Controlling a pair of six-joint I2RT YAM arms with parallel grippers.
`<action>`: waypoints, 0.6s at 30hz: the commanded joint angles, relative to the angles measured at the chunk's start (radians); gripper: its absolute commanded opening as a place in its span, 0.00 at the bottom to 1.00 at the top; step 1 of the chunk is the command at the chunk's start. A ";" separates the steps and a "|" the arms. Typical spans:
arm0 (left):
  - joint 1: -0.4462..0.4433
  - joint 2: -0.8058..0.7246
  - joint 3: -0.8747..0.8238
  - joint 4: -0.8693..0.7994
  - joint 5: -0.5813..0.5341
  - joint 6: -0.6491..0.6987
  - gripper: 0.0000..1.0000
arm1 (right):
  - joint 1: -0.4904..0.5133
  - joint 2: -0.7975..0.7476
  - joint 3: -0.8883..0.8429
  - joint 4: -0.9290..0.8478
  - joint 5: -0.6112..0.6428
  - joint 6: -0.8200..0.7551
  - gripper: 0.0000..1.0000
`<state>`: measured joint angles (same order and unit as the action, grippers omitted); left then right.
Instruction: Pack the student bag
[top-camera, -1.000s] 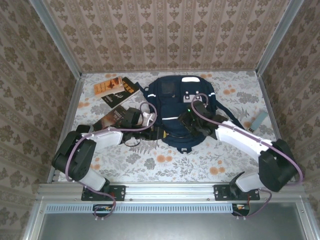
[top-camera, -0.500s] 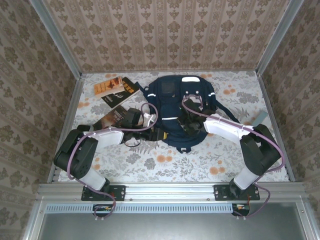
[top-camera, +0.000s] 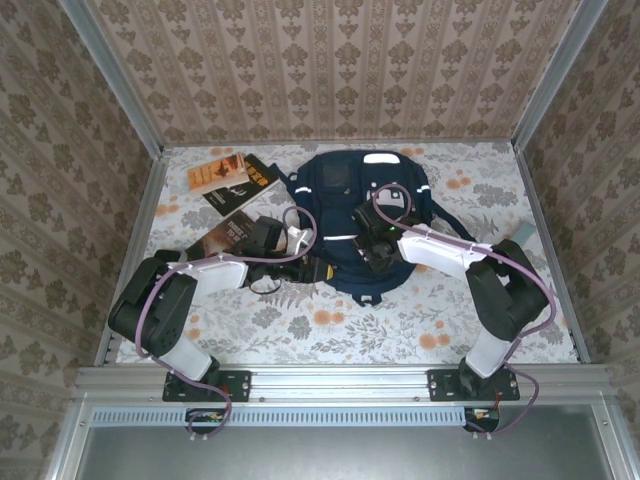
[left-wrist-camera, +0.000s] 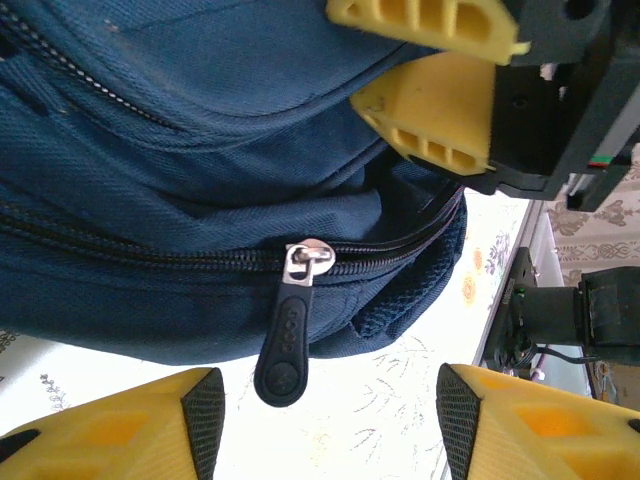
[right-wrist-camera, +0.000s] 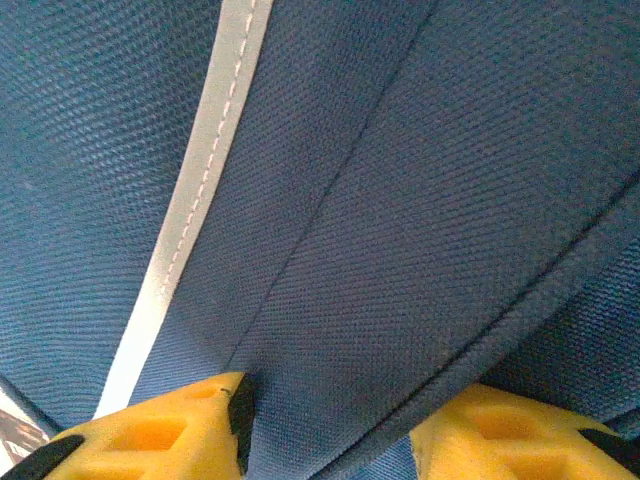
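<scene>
On the near part of the flower-patterned surface (top-camera: 330, 330) the two arms reach in from either side toward the near end of the student bag (top-camera: 345, 185), which lies flat in the middle of the surface and stretches toward its far edge, front face up with its pale patches showing. The left end effector (left-wrist-camera: 325, 425) sits low at the bag's near left side, released: its yellow fingers (left-wrist-camera: 120, 425) stand wide apart over the bare surface, and the dark zipper pull (left-wrist-camera: 285, 335) hangs from its slider just above the gap, touching neither finger. The right end effector (right-wrist-camera: 330, 425) is pressed onto the bag's near right part beside the reflective stripe (right-wrist-camera: 190, 200); its fingers stand apart with a ridge of navy cloth between them, and I cannot tell whether they pinch it or only rest on it. Farther off, left of the bag, a dark booklet (top-camera: 225, 237) lies partly under the left arm, and beyond it an orange book (top-camera: 215, 172) lies partly on top of a black one (top-camera: 248, 188). A small grey-blue item (top-camera: 518, 240) lies near the right edge, well apart from the bag
</scene>
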<state>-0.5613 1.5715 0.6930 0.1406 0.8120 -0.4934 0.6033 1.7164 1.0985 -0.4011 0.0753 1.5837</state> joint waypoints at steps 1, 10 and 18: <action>0.006 0.012 0.007 -0.006 0.014 0.026 0.60 | 0.008 0.006 0.030 0.030 -0.006 0.007 0.35; 0.015 0.021 0.016 0.044 0.020 -0.044 0.57 | 0.007 -0.115 -0.014 0.091 0.014 -0.066 0.03; 0.006 0.021 0.001 0.145 0.084 -0.150 0.58 | 0.006 -0.201 -0.057 0.134 -0.020 -0.124 0.00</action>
<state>-0.5556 1.5974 0.6941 0.2279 0.8661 -0.5991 0.6048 1.5631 1.0466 -0.3122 0.0784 1.5211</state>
